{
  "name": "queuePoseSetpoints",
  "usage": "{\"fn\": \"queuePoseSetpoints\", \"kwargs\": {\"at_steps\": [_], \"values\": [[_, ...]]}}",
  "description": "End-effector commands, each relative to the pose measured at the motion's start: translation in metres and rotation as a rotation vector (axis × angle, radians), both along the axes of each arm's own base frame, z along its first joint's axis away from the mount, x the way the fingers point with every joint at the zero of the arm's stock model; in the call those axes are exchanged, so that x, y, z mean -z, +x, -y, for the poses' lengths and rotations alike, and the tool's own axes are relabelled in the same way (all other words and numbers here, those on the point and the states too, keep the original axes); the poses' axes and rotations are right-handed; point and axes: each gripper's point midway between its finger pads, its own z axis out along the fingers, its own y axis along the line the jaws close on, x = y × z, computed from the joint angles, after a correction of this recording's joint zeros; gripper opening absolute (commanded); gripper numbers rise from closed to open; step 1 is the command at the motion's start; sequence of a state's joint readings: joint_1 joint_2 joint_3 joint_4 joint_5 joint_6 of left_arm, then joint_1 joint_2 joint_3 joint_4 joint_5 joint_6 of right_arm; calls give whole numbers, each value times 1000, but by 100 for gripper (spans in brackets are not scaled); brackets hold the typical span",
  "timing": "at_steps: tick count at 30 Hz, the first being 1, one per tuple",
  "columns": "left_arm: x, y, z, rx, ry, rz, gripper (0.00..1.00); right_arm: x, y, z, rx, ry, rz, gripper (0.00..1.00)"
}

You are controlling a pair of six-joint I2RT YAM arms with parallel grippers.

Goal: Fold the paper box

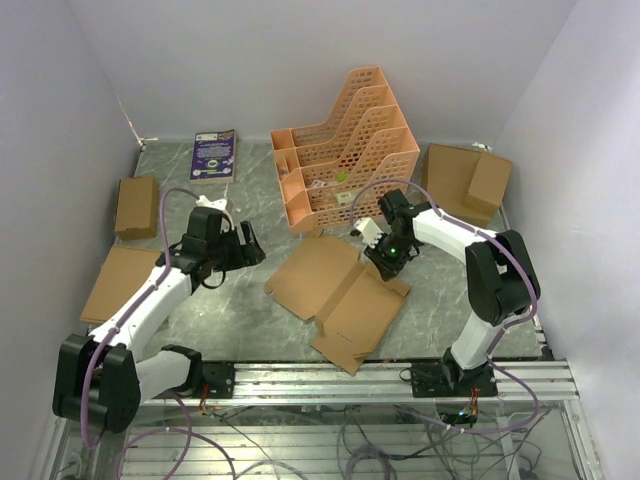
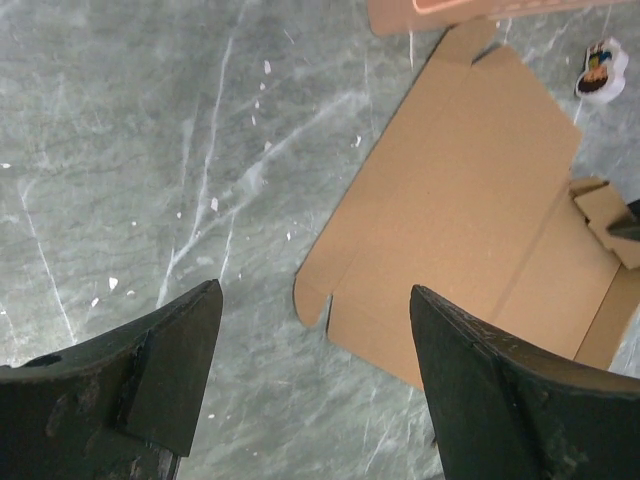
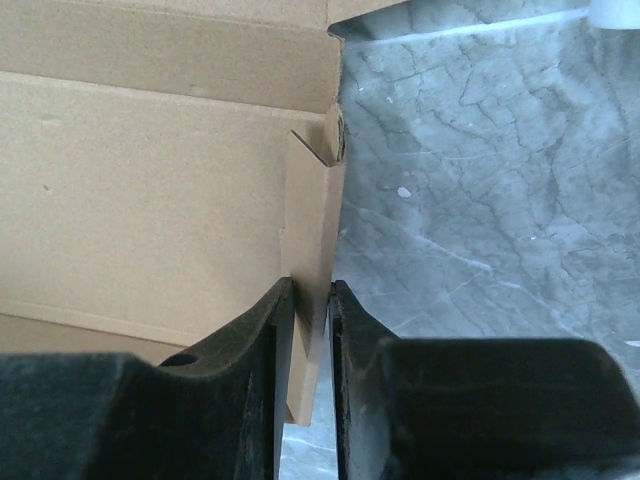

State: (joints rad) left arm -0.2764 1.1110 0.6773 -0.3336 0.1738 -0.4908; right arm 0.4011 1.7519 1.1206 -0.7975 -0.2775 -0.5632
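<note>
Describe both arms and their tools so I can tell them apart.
The left arm and right arm match: white links, black joints, a looping purple cable each. Left tool and right tool: two black wedge-shaped fingers each, scuffed. A small green light glows near the right one.

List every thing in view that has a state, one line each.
paper box: mostly flat, one side flap raised upright
right gripper: closed on that flap
left gripper: open, empty
file rack: standing upright
booklet: closed, lying flat
small box: closed
</note>
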Motion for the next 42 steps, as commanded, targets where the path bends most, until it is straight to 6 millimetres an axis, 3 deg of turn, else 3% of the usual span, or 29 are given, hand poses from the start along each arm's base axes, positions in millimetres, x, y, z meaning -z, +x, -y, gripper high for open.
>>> {"fn": "queuePoseSetpoints", "kwargs": {"at_steps": [1, 10, 12, 14, 19, 20, 23, 25, 36, 42], "values": [[-6, 20, 0, -94, -42, 48, 85, 4, 2, -3, 4, 6, 37, 20], [-10, 18, -3, -91, -30, 67, 85, 12, 0, 3, 15, -9, 80, 23], [-12, 17, -3, -91, -28, 71, 85, 17, -4, 8, 23, -24, 87, 18], [-12, 16, -5, -96, -20, 70, 84, 18, -3, 11, 33, -36, 101, 2], [-11, 14, -6, -96, -10, 70, 84, 20, -6, 15, 47, -62, 107, 0], [-12, 14, -6, -95, -10, 71, 84, 21, -8, 14, 47, -58, 95, 1], [-14, 14, -6, -94, -10, 76, 84, 17, -9, 12, 51, -41, 95, 23], [-16, 15, -7, -96, -6, 81, 84, 14, -9, 10, 51, -32, 98, 27], [-20, 14, -7, -93, 1, 88, 84, -6, -5, 8, 48, -11, 135, 30], [-21, 15, -7, -91, 0, 90, 84, 2, -7, 18, 38, -58, 145, 30]]}}
